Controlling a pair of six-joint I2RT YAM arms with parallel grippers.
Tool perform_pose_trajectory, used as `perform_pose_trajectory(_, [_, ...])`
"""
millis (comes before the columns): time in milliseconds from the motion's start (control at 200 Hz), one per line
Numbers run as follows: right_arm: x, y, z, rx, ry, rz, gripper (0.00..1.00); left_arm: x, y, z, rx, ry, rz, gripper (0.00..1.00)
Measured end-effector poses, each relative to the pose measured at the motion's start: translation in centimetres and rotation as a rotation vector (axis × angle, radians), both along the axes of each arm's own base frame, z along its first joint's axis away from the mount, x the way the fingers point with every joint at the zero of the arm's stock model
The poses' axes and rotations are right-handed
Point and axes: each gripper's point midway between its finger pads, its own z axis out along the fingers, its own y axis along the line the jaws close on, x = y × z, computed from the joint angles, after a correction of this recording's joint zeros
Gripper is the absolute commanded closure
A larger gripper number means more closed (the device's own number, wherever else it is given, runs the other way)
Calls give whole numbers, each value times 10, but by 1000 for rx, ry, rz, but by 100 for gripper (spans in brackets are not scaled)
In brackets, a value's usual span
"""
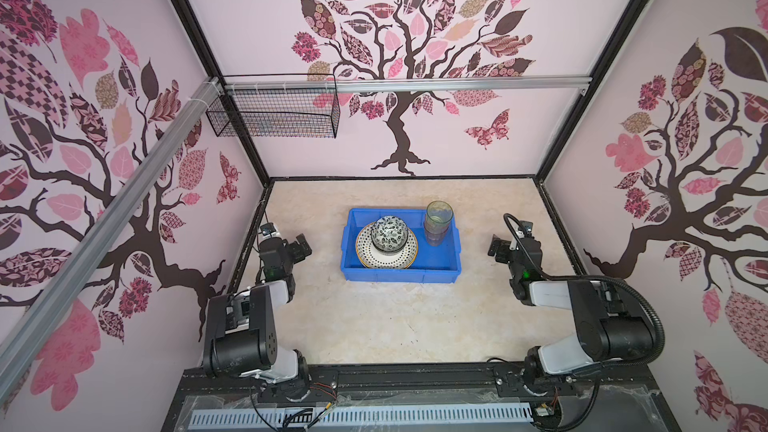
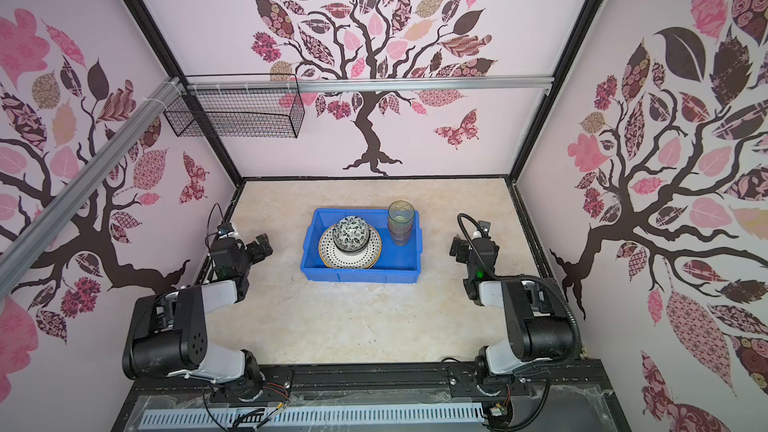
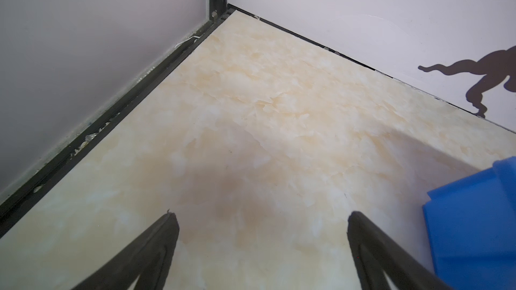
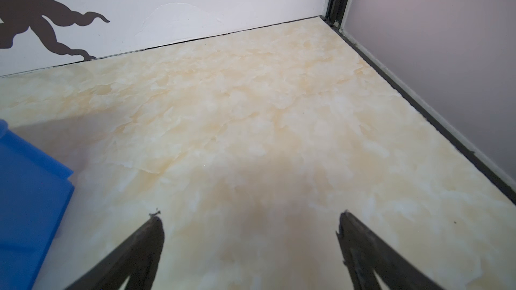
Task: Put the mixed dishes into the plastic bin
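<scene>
**Dishes sit in the bin, both grippers free**

The blue plastic bin (image 1: 399, 210) stands mid-scene on the table (image 1: 374, 326). A stack of plates (image 1: 405, 253) fills its left side with a leafy bowl (image 1: 390, 234) on top, and nested cups (image 1: 437, 224), perhaps 3, stand in its far right corner. The left gripper (image 3: 262, 214) and right gripper (image 4: 250, 215) hang wide and empty, 1 on each side of the bin. The plates should be stiff, glossy and breakable, best taken by a rim. The cups should be light, best pinched at the wall.
</scene>
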Motion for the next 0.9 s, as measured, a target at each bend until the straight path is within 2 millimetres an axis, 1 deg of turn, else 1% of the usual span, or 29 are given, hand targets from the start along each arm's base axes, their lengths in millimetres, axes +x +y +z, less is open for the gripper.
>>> perform_pose_trajectory(65, [-7,2,-4,-3,-10,15,0,0,-6,2,15,-21,-26,2])
perform_pose_trajectory(110, [-9,3,-3,-6,-31,25,0,0,-13,4,34,-39,-50,2])
perform_pose_trajectory(170, [-10,4,-1,-9,-59,33,0,-1,-28,5,74,-66,-96,2])
perform_pose_trajectory(205, [-10,5,0,-10,-71,37,0,-2,-41,5,98,-81,-138,2])
perform_pose_trajectory(270, [-9,6,4,-12,-88,42,0,0,-59,-2,129,-87,-201,2])
perform_pose_trajectory(300, [-9,6,6,-14,-97,43,0,1,-63,-6,136,-82,-213,2])
perform_pose_trajectory(375, [-7,6,11,-16,-117,46,0,0,-61,-15,147,-53,-210,2])
perform_pose_trajectory(485, [-6,6,14,-17,-132,47,0,2,-57,-11,169,-68,-188,2])
perform_pose_trajectory(900, [-6,6,16,-17,-138,47,0,2,-53,-11,180,-64,-170,2])
